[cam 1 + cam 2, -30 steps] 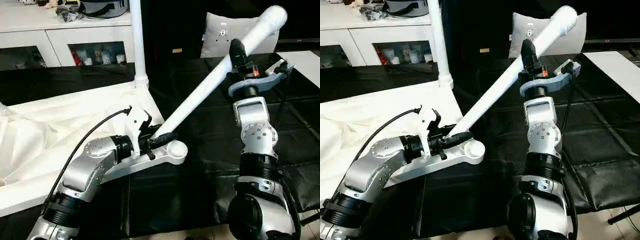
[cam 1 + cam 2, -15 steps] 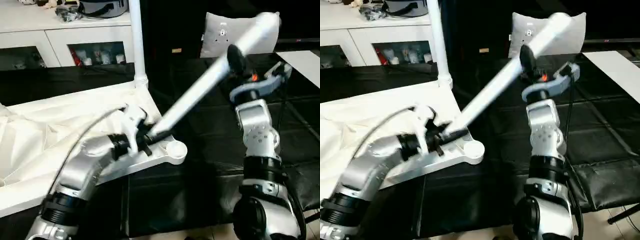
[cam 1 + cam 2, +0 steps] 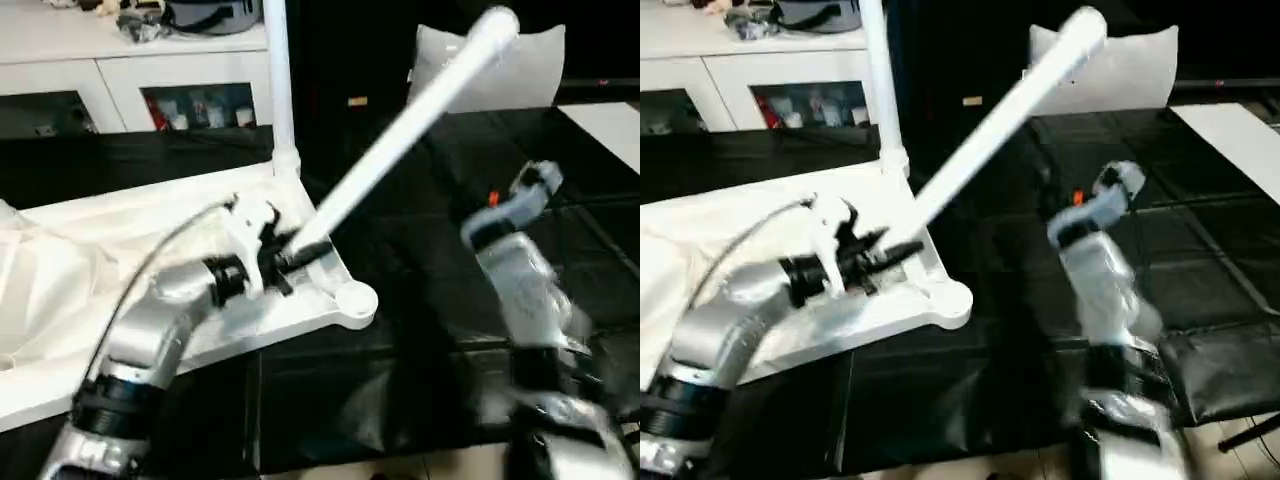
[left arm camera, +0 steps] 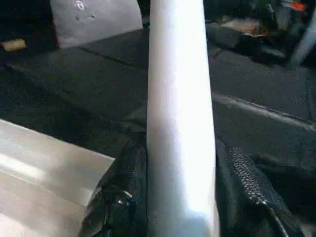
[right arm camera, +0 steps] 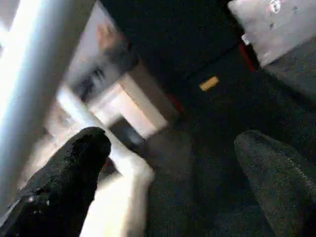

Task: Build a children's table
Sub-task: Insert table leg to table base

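White tabletop [image 3: 300, 300] lies underside up on the black mat [image 3: 430, 330], its round corner socket [image 3: 355, 303] at the near corner. One leg [image 3: 280, 90] stands upright in the far corner. A second leg [image 3: 400, 125] slants up and away from the tabletop's near right edge toward the grey cushion [image 3: 510, 70]. The left gripper [image 3: 300, 255] clamps that slanted leg's lower end, black fingers [image 4: 242, 173] pressed on either side of the tube. The right gripper [image 5: 173, 163] is off the leg, its fingers [image 5: 69, 168] spread wide with nothing between them; the right arm [image 3: 515, 260] stands apart over the mat. Behind is a white cabinet [image 3: 130, 70] with glass-fronted shelves. The cushion carries a small mark, too small to read.
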